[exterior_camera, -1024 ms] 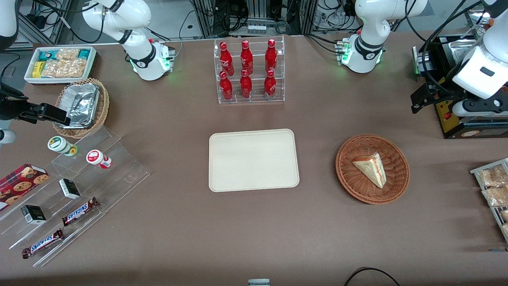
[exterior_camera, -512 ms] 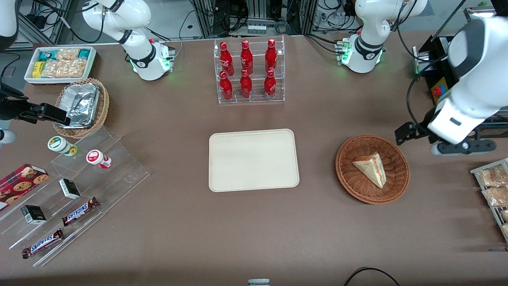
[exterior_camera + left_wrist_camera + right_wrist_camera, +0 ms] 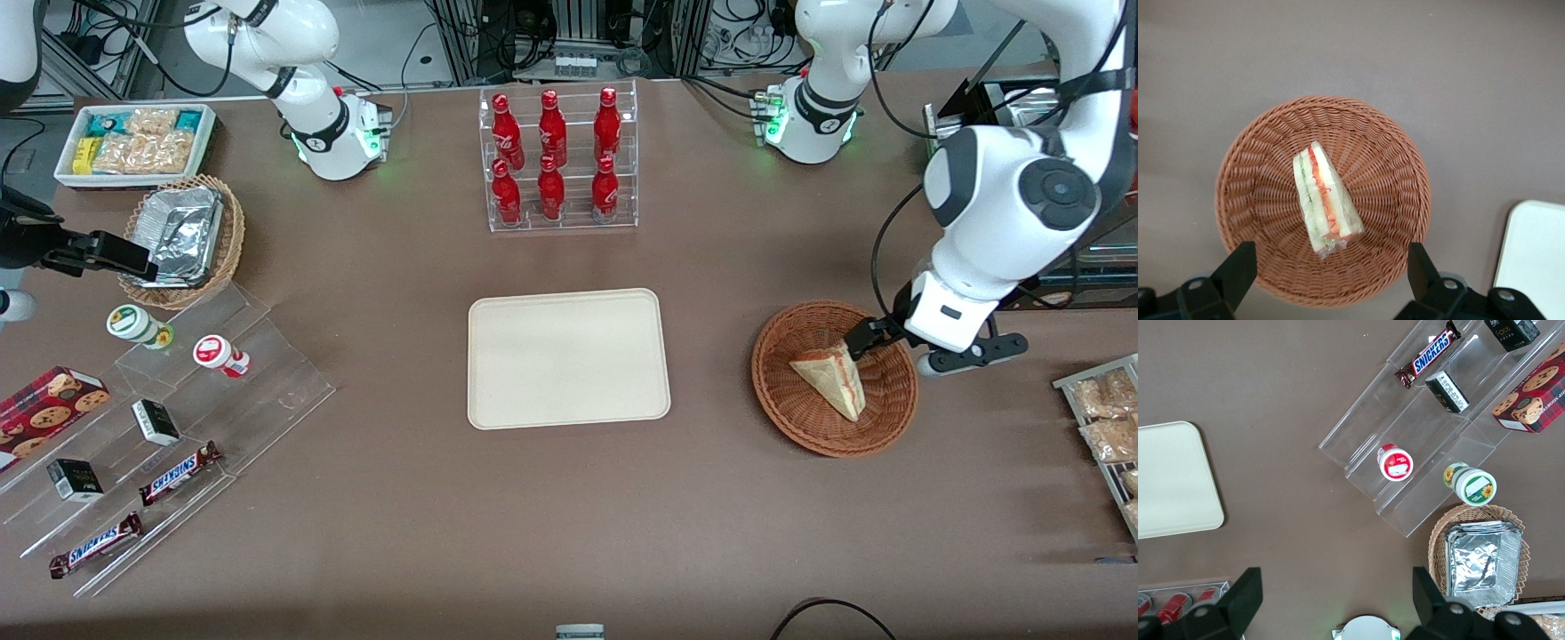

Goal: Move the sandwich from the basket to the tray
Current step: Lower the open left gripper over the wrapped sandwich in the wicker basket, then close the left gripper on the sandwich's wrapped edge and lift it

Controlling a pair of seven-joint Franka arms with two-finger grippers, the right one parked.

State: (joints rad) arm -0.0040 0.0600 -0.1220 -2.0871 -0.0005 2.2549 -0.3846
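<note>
Surface: brown table (image 3: pixel 400 498), tray (image 3: pixel 567 358) bare.
Sandwich (image 3: pixel 1323 199): lying in basket (image 3: pixel 1258 173).
Gripper (image 3: pixel 1327 270): above basket, jaws wide apart, holding nothing.
Key relation: sandwich's long axis runs roughly square to the jaws' closing direction, straight below.

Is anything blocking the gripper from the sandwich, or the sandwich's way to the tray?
Nothing visible. The gripper hangs open above the basket, with the sandwich uncovered below it. Only bare table lies between basket and tray.
</note>
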